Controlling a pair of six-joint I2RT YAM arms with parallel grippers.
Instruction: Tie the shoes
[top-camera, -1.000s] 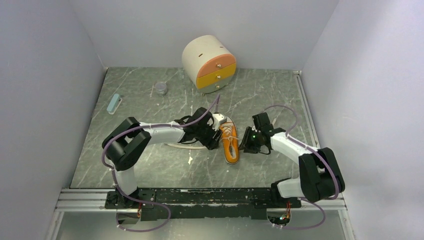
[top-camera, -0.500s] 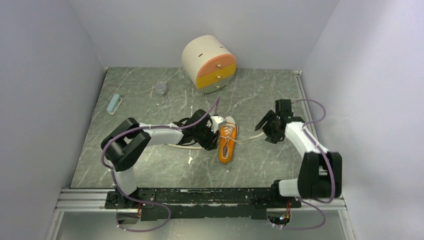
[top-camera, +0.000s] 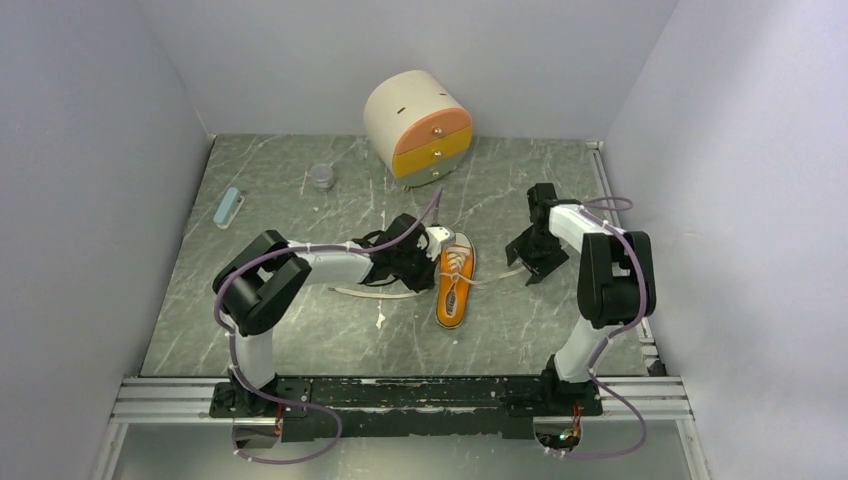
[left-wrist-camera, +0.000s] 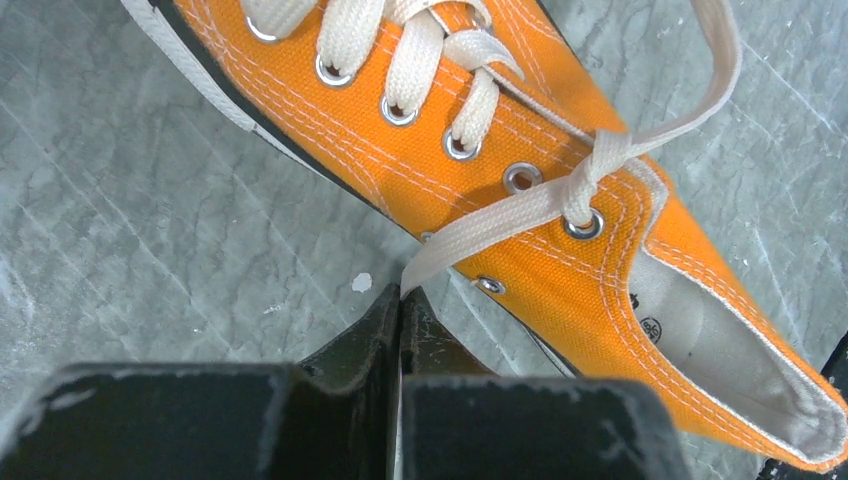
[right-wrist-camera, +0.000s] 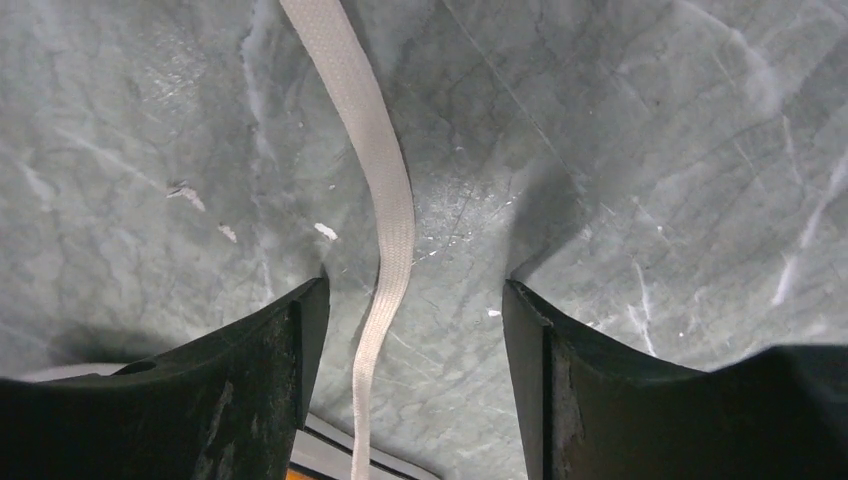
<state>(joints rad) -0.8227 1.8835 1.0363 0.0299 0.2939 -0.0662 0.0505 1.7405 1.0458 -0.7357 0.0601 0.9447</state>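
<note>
A small orange sneaker (top-camera: 453, 287) with a white sole lies at mid-table, toe away from me. In the left wrist view its eyelet side (left-wrist-camera: 470, 170) fills the frame. My left gripper (left-wrist-camera: 400, 292) is shut on the white lace (left-wrist-camera: 500, 213) that leaves the top eyelet, just beside the sole; from above it sits at the shoe's left side (top-camera: 428, 265). The other lace (top-camera: 495, 278) trails right across the table. My right gripper (right-wrist-camera: 412, 300) hangs open over that lace (right-wrist-camera: 388, 215), which runs between the fingers (right-wrist-camera: 300, 335) without touching them; from above the gripper (top-camera: 528, 262) is right of the shoe.
A round cream cabinet with orange and yellow drawers (top-camera: 418, 128) stands at the back. A small grey tin (top-camera: 321, 176) and a pale blue object (top-camera: 229, 207) lie at the back left. A loose lace end (top-camera: 370, 293) lies left of the shoe. Walls enclose three sides.
My left gripper has closed on the lace beside the shoe. My right gripper has opened, let go of the other lace and drawn back to the right. The shoe has turned slightly.
</note>
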